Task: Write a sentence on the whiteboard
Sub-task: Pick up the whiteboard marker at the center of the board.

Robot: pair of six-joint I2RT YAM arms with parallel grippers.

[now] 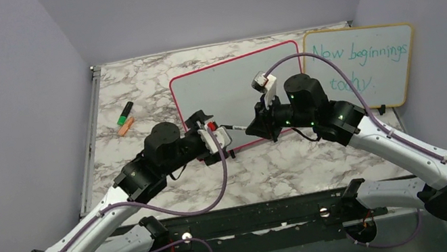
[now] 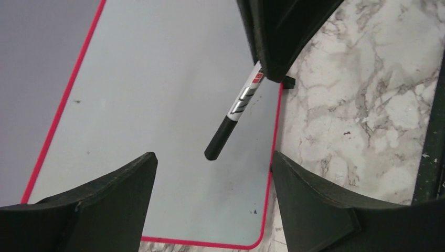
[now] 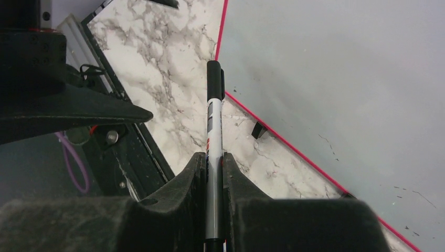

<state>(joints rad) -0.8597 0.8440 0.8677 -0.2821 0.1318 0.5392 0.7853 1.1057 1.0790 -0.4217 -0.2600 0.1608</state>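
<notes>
We count two boards, two arms, one marker in a grip and two small loose things on the marble table. The whiteboard, red-framed, lies flat at the middle of the table towards the back, and the part of its face that we can see shows plain white with only a few faint specks. To its right a yellow-framed board leans against the wall, bearing teal handwriting in two lines. The right gripper is clamped on a black and silver marker, its two fingers pressed against the barrel. The marker's black end reaches out over the near edge of the whiteboard, towards the other arm. It does not touch the board. The left gripper faces that black end with its jaws spread wide and nothing between them. The marker's end sits just short of the gap. Well off to the left, near the table's left edge, we see one green and black marker and one small orange piece just beside it. From above, both wrists hang over the near edge of the whiteboard and hide it. A purple cable arcs across the whiteboard's right corner and the yellow-framed board's left side.
</notes>
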